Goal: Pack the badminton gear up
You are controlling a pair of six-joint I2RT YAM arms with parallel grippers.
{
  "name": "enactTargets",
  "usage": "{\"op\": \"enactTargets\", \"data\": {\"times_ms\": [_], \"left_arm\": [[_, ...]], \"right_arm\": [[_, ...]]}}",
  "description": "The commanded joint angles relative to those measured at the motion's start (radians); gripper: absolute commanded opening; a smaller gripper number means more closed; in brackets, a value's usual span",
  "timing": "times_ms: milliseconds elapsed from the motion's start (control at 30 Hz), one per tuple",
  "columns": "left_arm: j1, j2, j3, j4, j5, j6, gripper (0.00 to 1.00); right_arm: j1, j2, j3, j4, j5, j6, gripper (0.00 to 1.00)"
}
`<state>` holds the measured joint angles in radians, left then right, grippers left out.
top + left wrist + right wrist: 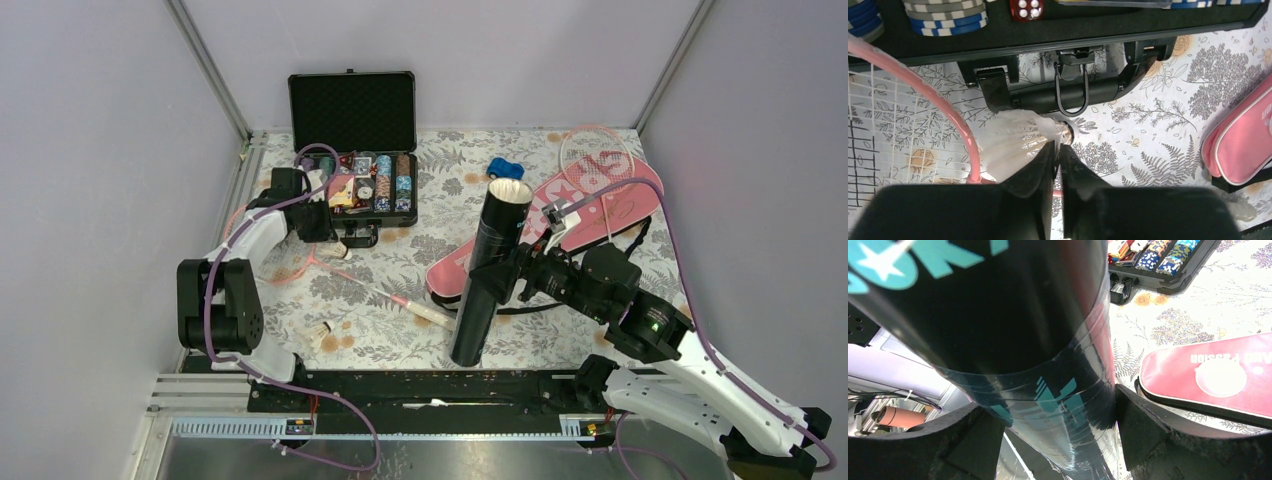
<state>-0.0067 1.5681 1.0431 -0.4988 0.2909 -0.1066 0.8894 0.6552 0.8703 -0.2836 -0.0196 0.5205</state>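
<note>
1. Floral cloth covers the table; most of the gear lies loose on it, so packing looks barely begun.
2. Right gripper clamps the tube from both sides, holding it tilted, mouth up, near the table's middle; whether anything is inside, I cannot tell.
3. Left gripper, fingers nearly pressed together, pinches a shuttlecock by its feathers, just beside the chip case; it is not yet in the tube.
4. Second shuttlecock lies at the near left; one racket lies unbagged near it; another racket's head shows at the far end of the cover; in or out, I cannot tell.
</note>
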Motion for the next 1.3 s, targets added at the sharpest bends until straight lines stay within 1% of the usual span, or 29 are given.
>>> {"op": "enactTargets", "data": {"times_ms": [0,33,167,200,300,367,467,633,733,800,867,1000,1133,1267], "left_arm": [[0.005,-0.057,0.046,0.014,0.102,-0.001,0.05],[0.006,-0.073,0.047,0.010,0.106,-0.007,0.00],[0.005,-0.164,0.028,0.015,0.135,-0.043,0.00],[0.006,-0.190,0.028,0.005,0.144,-0.048,0.00],[0.006,-0.279,0.030,-0.040,0.169,-0.069,0.00],[0.005,-0.331,0.023,-0.060,0.197,-0.086,0.00],[0.006,-0.401,0.020,-0.087,0.230,-0.142,0.00],[-0.001,-0.540,0.035,-0.157,0.235,-0.191,0.00],[-0.006,-0.638,0.059,-0.183,0.225,-0.228,0.00],[-0.016,-0.695,0.081,-0.180,0.278,-0.249,0.00],[-0.046,-0.740,0.109,-0.183,0.306,-0.272,0.00],[-0.129,-0.823,0.143,-0.191,0.257,-0.324,0.00],[-0.228,-0.848,0.168,-0.188,0.226,-0.394,0.00],[-0.359,-0.844,0.213,-0.187,0.146,-0.417,0.00]], "right_arm": [[0.005,-0.012,0.031,0.060,-0.016,0.006,0.52],[0.005,-0.010,0.028,0.060,-0.016,0.002,0.52],[0.005,0.013,0.031,0.011,0.012,-0.052,0.53],[0.005,0.017,0.043,-0.017,0.044,-0.078,0.53],[0.005,0.025,0.076,-0.072,0.098,-0.159,0.54],[0.005,0.041,0.111,-0.119,0.141,-0.255,0.54],[0.005,0.068,0.155,-0.173,0.210,-0.359,0.57],[0.005,0.129,0.246,-0.243,0.174,-0.574,0.60],[0.005,0.151,0.275,-0.288,0.165,-0.653,0.60],[0.005,0.153,0.278,-0.310,0.182,-0.699,0.61],[0.006,0.153,0.269,-0.319,0.211,-0.740,0.61],[0.005,0.181,0.282,-0.360,0.234,-0.806,0.60],[0.019,0.231,0.300,-0.401,0.227,-0.853,0.59],[0.042,0.272,0.291,-0.401,0.266,-0.857,0.59]]}}
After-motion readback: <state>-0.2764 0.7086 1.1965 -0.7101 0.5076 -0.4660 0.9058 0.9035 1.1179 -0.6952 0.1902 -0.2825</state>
